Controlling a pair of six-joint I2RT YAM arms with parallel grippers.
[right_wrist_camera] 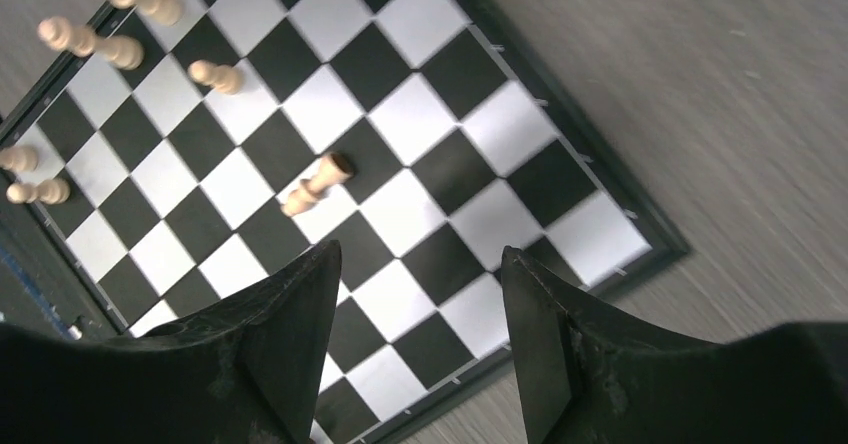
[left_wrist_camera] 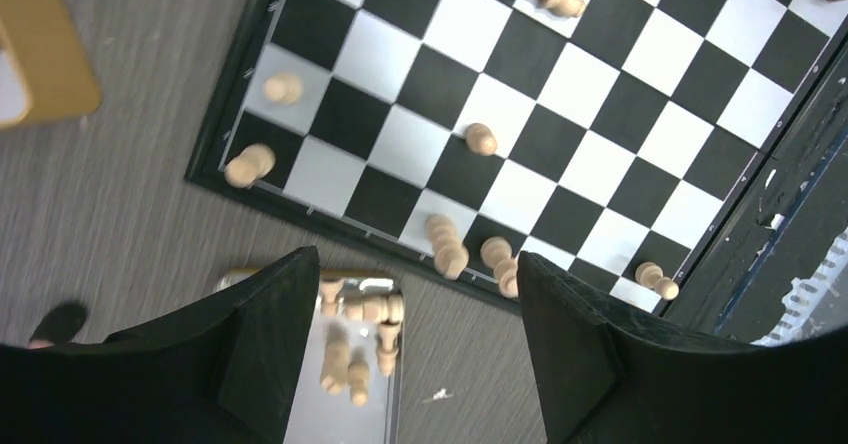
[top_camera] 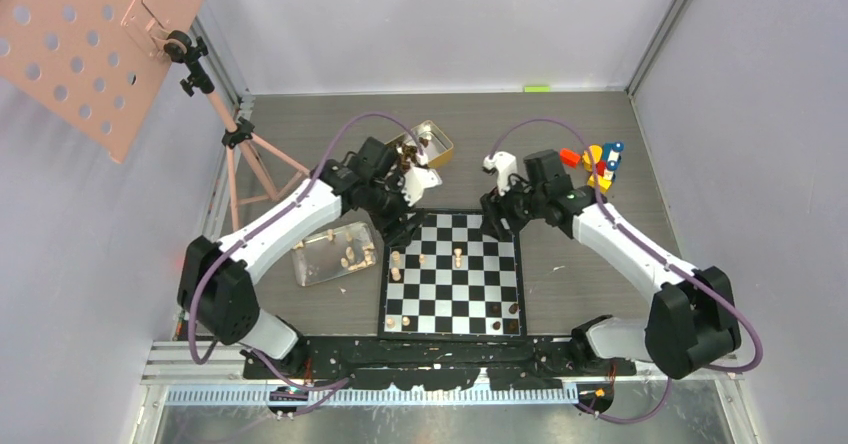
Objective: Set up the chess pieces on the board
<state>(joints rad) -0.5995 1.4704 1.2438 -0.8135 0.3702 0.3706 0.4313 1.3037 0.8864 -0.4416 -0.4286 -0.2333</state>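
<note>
The board (top_camera: pixel 455 294) lies at the table's centre. Several pale chess pieces (top_camera: pixel 396 262) stand along its left side, one pale piece (top_camera: pixel 458 257) is nearer the middle, and a few dark pieces (top_camera: pixel 512 310) are at its near right corner. My left gripper (top_camera: pixel 388 226) is open and empty above the board's far left corner. It shows in the left wrist view (left_wrist_camera: pixel 415 259). My right gripper (top_camera: pixel 497 214) is open and empty over the board's far right corner (right_wrist_camera: pixel 430 114). It shows in the right wrist view (right_wrist_camera: pixel 420 252). A pale piece (right_wrist_camera: pixel 317 184) is a few squares ahead of it.
A clear tray (top_camera: pixel 315 264) left of the board holds several pale pieces (top_camera: pixel 350 257). A gold tin (top_camera: pixel 436 142) with dark pieces sits behind the board. Colourful toy blocks (top_camera: pixel 600 161) sit at the back right. A tripod (top_camera: pixel 240 154) with a pink perforated panel stands at the far left.
</note>
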